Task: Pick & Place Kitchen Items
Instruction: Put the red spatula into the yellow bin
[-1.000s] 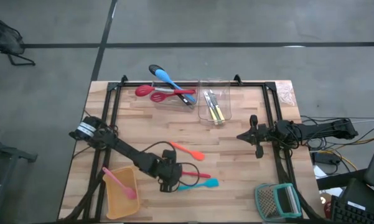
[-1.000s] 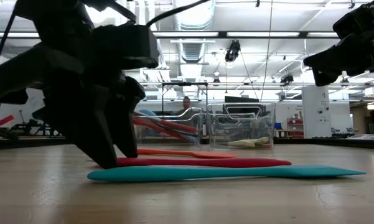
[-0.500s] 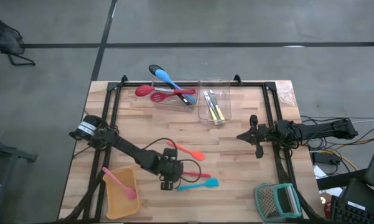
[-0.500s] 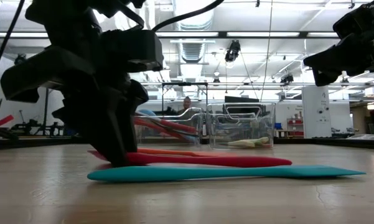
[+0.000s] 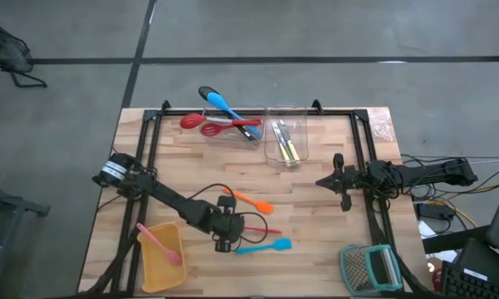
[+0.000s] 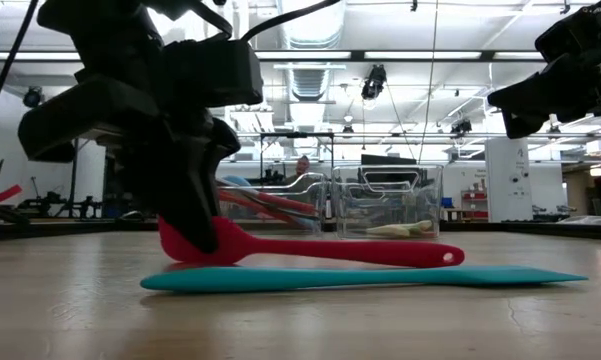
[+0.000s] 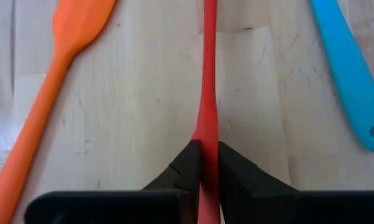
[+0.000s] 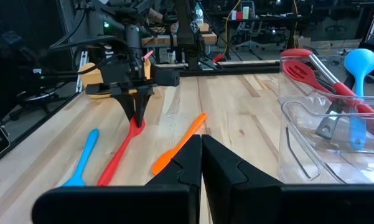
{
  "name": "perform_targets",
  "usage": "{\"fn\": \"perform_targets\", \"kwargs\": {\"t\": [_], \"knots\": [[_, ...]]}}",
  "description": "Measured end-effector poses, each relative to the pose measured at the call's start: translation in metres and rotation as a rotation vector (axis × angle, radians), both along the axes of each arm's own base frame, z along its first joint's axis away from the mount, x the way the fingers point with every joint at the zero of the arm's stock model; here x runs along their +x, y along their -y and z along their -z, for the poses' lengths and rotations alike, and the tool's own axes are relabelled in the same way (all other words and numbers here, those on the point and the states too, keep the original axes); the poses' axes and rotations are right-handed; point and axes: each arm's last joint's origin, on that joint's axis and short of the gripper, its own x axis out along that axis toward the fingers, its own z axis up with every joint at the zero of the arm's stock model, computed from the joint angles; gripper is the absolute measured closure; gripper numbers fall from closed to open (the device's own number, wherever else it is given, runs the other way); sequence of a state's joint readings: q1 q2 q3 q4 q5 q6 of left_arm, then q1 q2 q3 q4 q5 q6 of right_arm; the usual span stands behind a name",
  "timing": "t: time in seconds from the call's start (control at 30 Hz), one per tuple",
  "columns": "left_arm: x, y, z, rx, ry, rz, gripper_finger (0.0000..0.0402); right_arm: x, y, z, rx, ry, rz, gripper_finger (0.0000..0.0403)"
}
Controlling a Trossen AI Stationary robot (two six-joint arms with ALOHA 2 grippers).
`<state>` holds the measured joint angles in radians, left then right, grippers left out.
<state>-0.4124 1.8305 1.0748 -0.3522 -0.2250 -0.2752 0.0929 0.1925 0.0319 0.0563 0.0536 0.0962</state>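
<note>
Wooden table (image 5: 315, 191) with black frame rails. Resting directly on it, relative to the yellow tray (image 5: 149, 264) at the near left corner: teal spatula (image 5: 264, 246) and orange spatula (image 5: 251, 200) just right of tray; grater (image 5: 370, 267) far right at the same edge; two clear tubs (image 5: 286, 141) well beyond, at the far edge. Red spatula (image 6: 320, 250) tilted, blade end raised off the surface.

no legible text, no labels, no brands, no numbers, no signs on anything
</note>
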Motion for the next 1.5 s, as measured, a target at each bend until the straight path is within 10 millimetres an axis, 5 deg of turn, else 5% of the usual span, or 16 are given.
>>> {"fn": "perform_targets", "kwargs": {"t": [1.5], "knots": [[-0.0037,0.0015,-0.0056,0.010,-0.001,0.017,0.0372,0.0000,0.0000,0.0000,-0.001,0.000,-0.001,0.0394]]}}
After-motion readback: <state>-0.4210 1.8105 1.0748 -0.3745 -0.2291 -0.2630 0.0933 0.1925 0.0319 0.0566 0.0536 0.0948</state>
